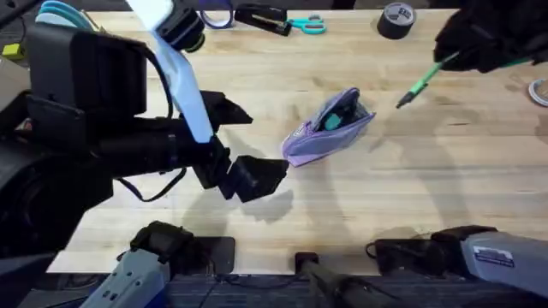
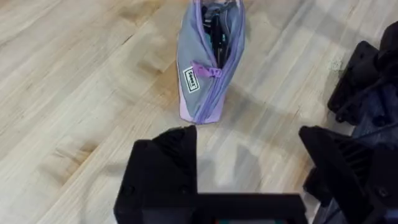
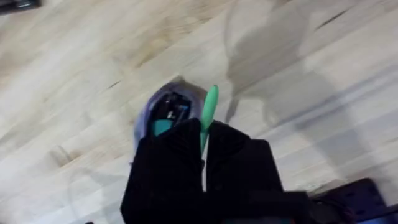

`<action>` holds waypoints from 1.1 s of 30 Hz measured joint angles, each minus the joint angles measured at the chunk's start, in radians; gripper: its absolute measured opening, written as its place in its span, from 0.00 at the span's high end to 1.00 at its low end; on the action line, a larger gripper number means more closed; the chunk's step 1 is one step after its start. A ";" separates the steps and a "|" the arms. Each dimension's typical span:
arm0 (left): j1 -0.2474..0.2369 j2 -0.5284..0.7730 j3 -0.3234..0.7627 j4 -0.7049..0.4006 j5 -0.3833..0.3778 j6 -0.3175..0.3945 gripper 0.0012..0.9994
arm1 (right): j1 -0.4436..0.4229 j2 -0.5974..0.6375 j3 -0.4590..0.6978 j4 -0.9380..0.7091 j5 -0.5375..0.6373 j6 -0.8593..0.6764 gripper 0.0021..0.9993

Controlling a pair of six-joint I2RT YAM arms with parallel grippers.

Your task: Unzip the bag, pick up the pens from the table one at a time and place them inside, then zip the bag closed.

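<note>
The lavender bag (image 1: pixel 330 127) lies unzipped near the middle of the table (image 1: pixel 428 171), its teal lining and dark contents showing. My right gripper (image 1: pixel 479 38) hovers at the far right, shut on a green pen (image 1: pixel 419 83) whose dark tip points down toward the bag. In the right wrist view the pen (image 3: pixel 209 115) sticks out between the fingers (image 3: pixel 165 162), with the bag (image 3: pixel 163 112) below it. My left gripper (image 1: pixel 257 175) sits just left of the bag's near end. It is open in the left wrist view (image 2: pixel 249 177), with the bag (image 2: pixel 208 56) ahead of it.
Teal-handled scissors (image 1: pixel 306 24), a black tool (image 1: pixel 261 17) and a dark tape roll (image 1: pixel 396 20) lie along the far edge. Another roll (image 1: pixel 539 90) sits at the right edge. Bare wood stretches in front of the bag.
</note>
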 joint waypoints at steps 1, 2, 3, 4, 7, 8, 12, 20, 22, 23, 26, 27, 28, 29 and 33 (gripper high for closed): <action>0.000 0.000 0.000 0.000 0.000 0.000 0.01 | 0.016 0.001 0.000 0.002 0.007 0.018 0.97; 0.000 0.000 0.000 0.000 0.000 0.000 0.01 | 0.032 0.002 0.000 0.004 0.018 0.040 0.97; 0.000 0.000 0.000 0.000 0.000 0.000 0.01 | 0.046 0.006 0.000 0.004 0.030 0.061 0.97; 0.000 0.000 0.000 0.000 0.000 0.000 0.01 | 0.057 0.010 0.000 0.007 0.039 0.080 0.97; 0.000 0.000 0.000 0.000 0.000 0.000 0.01 | 0.087 0.035 0.000 0.013 0.059 0.135 0.97; 0.000 0.000 0.000 0.000 0.000 0.000 0.01 | 0.094 0.044 0.000 0.014 0.062 0.149 0.97; 0.000 0.000 0.000 0.000 0.000 0.000 0.01 | 0.128 0.084 0.000 0.024 0.075 0.214 0.97; 0.000 0.000 0.000 0.000 0.000 0.000 0.01 | 0.200 0.161 0.000 0.041 0.080 0.269 0.97; 0.000 0.000 0.000 0.000 0.000 0.000 0.01 | 0.213 0.185 0.000 0.043 0.080 0.274 0.97; 0.000 0.000 0.000 0.000 0.000 0.000 0.01 | 0.220 0.199 0.000 0.045 0.080 0.275 0.97; 0.000 0.000 0.000 0.000 0.000 0.000 0.01 | 0.237 0.239 -0.001 0.046 0.080 0.283 0.97; 0.000 0.000 0.000 0.000 0.000 0.000 0.01 | 0.241 0.250 -0.001 0.046 0.080 0.286 0.97; 0.000 0.000 0.000 0.000 0.000 0.000 0.01 | 0.245 0.260 -0.001 0.048 0.080 0.291 0.97; 0.000 0.000 0.000 0.000 0.000 0.000 0.01 | 0.251 0.271 -0.001 0.048 0.080 0.297 0.97; 0.000 0.000 0.000 0.000 0.000 0.000 0.01 | 0.266 0.304 -0.001 0.048 0.080 0.316 0.97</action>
